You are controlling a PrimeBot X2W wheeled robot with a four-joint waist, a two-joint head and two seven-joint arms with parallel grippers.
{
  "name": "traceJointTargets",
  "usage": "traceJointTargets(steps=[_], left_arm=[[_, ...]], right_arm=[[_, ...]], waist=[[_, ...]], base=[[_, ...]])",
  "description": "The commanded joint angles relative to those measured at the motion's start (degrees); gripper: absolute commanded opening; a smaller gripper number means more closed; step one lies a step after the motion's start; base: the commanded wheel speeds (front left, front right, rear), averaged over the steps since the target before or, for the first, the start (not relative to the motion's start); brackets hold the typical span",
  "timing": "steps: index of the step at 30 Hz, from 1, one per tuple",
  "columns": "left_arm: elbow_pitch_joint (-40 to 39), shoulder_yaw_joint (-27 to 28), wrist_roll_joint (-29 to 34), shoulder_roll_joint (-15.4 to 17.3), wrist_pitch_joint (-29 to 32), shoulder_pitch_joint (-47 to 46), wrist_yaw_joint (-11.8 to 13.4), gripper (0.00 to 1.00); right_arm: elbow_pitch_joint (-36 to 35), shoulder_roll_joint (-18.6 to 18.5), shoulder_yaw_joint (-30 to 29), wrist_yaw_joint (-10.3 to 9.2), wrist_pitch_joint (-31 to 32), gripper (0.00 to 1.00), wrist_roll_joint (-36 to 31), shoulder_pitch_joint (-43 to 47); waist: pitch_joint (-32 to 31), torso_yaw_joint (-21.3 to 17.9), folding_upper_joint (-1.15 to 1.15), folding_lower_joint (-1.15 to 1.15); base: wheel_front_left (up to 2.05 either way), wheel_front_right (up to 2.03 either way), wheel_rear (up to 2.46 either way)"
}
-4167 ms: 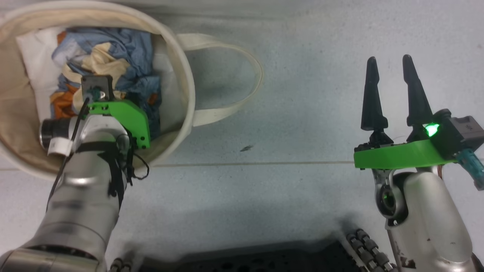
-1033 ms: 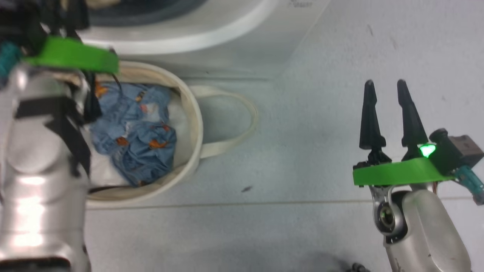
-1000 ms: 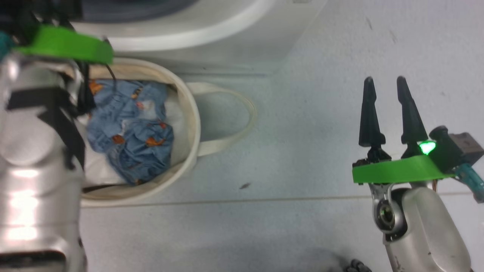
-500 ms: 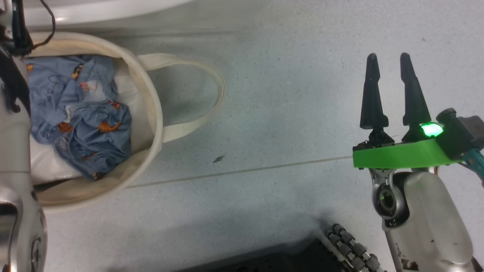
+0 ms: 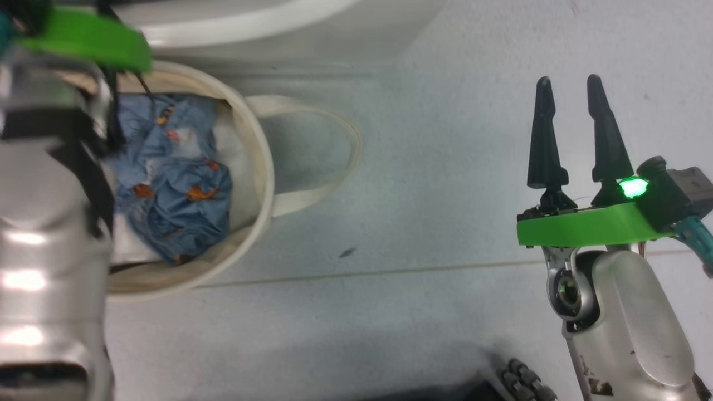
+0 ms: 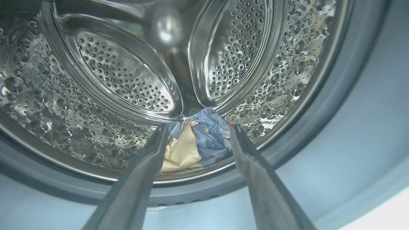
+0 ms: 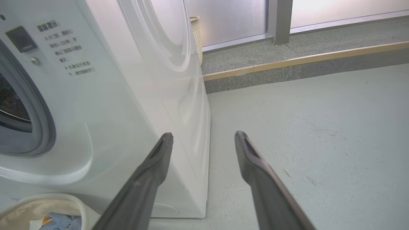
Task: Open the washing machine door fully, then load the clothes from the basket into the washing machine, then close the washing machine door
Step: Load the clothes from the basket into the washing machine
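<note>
Because the patched blue, cream and orange garment (image 6: 182, 153) lies in the perforated steel drum (image 6: 96, 105), the left hand (image 6: 198, 127) stands apart, empty; the right hand (image 5: 568, 81) idles apart.

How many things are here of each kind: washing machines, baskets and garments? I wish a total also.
Washing machine: 1
Basket: 1
Garments: 2, patched garment in the drum, light blue garment in the basket
Total: 4
</note>
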Motion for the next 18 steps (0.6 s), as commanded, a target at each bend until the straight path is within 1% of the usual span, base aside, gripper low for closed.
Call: traceJointTargets(steps=[1,9,15,18], left_arm=[[-3.05,0.65,-0.09,1.49,-0.26,2.14,0.51,1.0],[-8.55,-1.71,-1.54,-3.21,-0.26,16.6,-0.27,1.0],[-9.63,-3.37,-2.08,-4.97,-0.26,28.01,-0.88,1.0],[-10.33,-3.5,-2.8,-5.68,-0.26,33.03,-0.65,1.0]], right_arm=[[-1.28,0.12,1.28,0.01,-0.7,1.0,-0.51,1.44],[-0.06,0.12,1.15,0.01,-0.7,1.0,-1.73,3.46],[1.69,0.12,2.66,0.01,-0.7,1.0,-2.73,6.18],[2.31,0.12,2.67,0.01,-0.7,1.0,-3.16,7.54]], waist=[[-2.99,1.74,0.0,0.0],[-12.69,5.21,0.0,0.0],[-20.64,6.13,0.0,0.0],[-24.29,6.57,0.0,0.0]], base=[[0.0,0.0,0.0],[0.0,0.0,0.0],[0.0,0.0,0.0],[0.0,0.0,0.0]])
